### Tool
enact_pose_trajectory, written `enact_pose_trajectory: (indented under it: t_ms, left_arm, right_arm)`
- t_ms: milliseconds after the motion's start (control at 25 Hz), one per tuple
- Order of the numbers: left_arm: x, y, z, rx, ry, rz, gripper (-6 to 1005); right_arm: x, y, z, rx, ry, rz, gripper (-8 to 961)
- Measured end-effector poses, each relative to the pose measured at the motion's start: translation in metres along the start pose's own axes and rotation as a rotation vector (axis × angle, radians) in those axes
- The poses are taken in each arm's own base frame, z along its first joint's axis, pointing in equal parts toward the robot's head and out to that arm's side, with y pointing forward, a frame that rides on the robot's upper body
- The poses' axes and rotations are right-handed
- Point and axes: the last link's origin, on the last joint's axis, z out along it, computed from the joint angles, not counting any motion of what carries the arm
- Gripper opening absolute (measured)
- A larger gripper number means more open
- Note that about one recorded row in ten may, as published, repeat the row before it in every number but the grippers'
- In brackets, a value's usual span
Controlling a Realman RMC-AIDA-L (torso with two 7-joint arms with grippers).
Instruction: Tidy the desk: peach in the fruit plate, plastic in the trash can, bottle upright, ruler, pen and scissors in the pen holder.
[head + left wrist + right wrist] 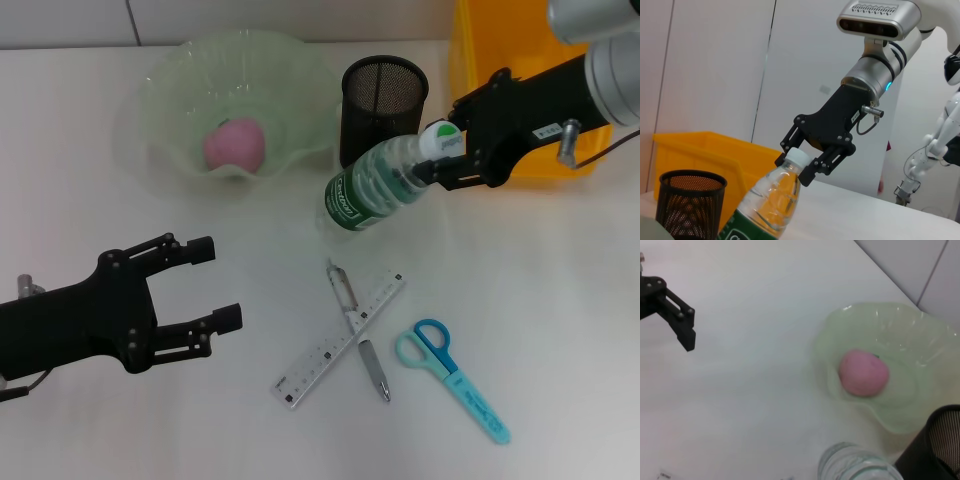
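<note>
In the head view, the right gripper pinches the bottle at its neck, just under the white cap. The bottle is tilted, with its base low toward the table and its cap up toward the gripper. It is just in front of the black mesh pen holder. The peach lies inside the green fruit plate, beside the pen holder. A yellow bin stands behind the right gripper. The ruler and the pen lie crossed on the table, and the scissors lie near them, not touching. The left gripper hovers over the near left part of the table with its fingers spread wide, holding nothing.

In the left wrist view, the right gripper closes on the bottle neck under the cap. The pen holder and the yellow bin stand behind.

In the right wrist view, the peach rests in the fruit plate. The bottle and the pen holder show partly at the edge. One finger of the left gripper shows far off.
</note>
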Motion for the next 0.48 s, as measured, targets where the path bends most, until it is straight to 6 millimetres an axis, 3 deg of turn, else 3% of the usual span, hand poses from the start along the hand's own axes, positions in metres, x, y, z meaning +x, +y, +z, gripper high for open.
enact_pose_trajectory:
  t_ms: [480]
  left_arm:
    - [-0.002,0.001,-0.004,0.017,0.004,-0.005,844]
  right_arm:
    - [-0.029,0.0,0.009,-0.001,-0.027,-0.013,444]
